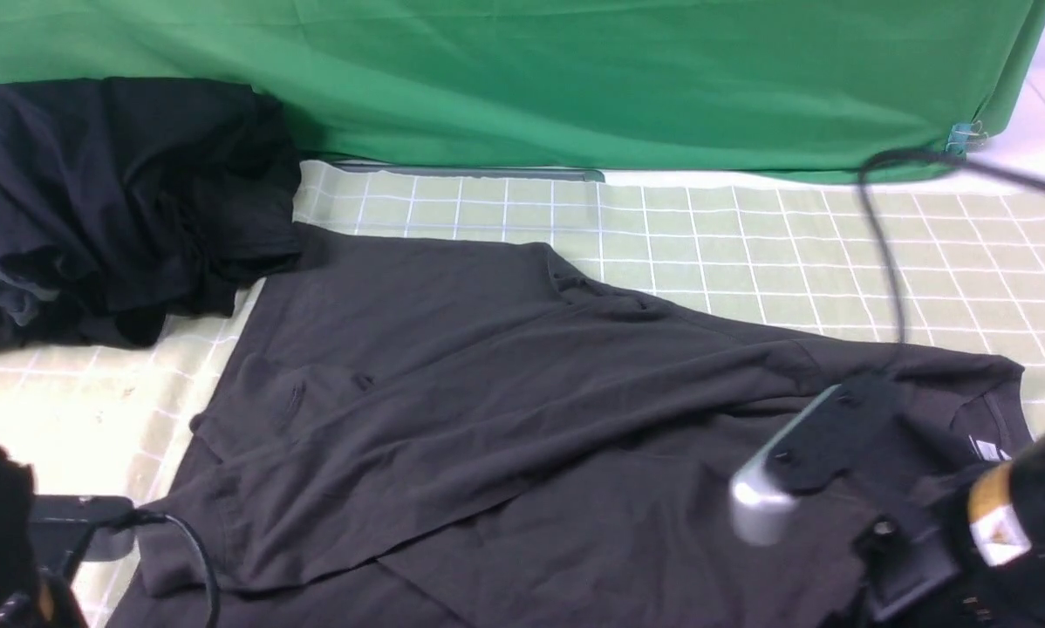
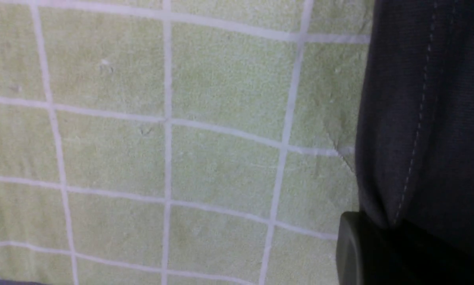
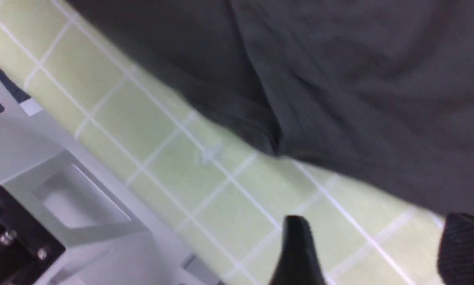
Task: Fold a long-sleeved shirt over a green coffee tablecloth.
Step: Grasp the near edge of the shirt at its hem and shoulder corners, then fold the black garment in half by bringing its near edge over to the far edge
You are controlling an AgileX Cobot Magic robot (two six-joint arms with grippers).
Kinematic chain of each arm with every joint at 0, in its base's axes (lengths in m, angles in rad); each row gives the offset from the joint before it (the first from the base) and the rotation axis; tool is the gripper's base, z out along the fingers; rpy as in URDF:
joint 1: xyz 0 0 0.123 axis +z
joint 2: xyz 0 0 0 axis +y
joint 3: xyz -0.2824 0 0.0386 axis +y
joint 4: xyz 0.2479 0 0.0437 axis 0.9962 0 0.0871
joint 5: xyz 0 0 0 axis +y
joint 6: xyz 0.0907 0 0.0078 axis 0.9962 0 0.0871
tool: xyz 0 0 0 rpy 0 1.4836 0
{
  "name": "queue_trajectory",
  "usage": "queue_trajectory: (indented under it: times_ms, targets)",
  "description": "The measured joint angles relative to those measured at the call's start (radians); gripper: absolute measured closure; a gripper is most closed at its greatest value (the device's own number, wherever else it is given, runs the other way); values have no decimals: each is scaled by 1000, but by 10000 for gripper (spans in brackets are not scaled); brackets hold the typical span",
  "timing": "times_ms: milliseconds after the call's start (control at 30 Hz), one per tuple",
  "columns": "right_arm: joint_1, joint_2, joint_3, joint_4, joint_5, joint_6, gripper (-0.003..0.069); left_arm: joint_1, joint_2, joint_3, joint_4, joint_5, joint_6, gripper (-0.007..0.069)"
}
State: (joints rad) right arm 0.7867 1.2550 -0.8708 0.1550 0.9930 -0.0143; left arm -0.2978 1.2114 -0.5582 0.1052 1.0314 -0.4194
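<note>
Left wrist view shows the left gripper (image 2: pixel 365 247) with its fingers squeezed together on the hem of the long-sleeved shirt (image 1: pixel 505 384). The right gripper (image 3: pixel 379 253) has its fingers apart with nothing between them, just beside the shirt's edge. The shirt lies spread on the green coffee tablecloth (image 1: pixel 749 253). If the left fingers pull alone, the thin hem might slip out or the shirt might bunch up. Farther off, a pile of black clothes (image 1: pixel 112 192) touches the shirt's far corner and could get dragged. A black cable (image 1: pixel 880 244) loops above the right fingers. A plain green cloth (image 1: pixel 575 78) is farthest.
</note>
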Motion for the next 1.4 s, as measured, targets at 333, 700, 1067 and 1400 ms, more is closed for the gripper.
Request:
queue_trajectory:
  times_ms: [333,700,1067,1400]
  targets:
    - [121,185,151,-24,-296,40,98,0,-23,-2,-33,1,0,610]
    - [127,300,159,-59,-325,14,584,0,-68,-7,-53,31,0,610]
    - [72,-31,76,-110,-144,61,631,0,-191,-315,20,166,-1,610]
    - [-199,137,-254,-137,-108,-138,631,16,209,-718,150,118,-14,610]
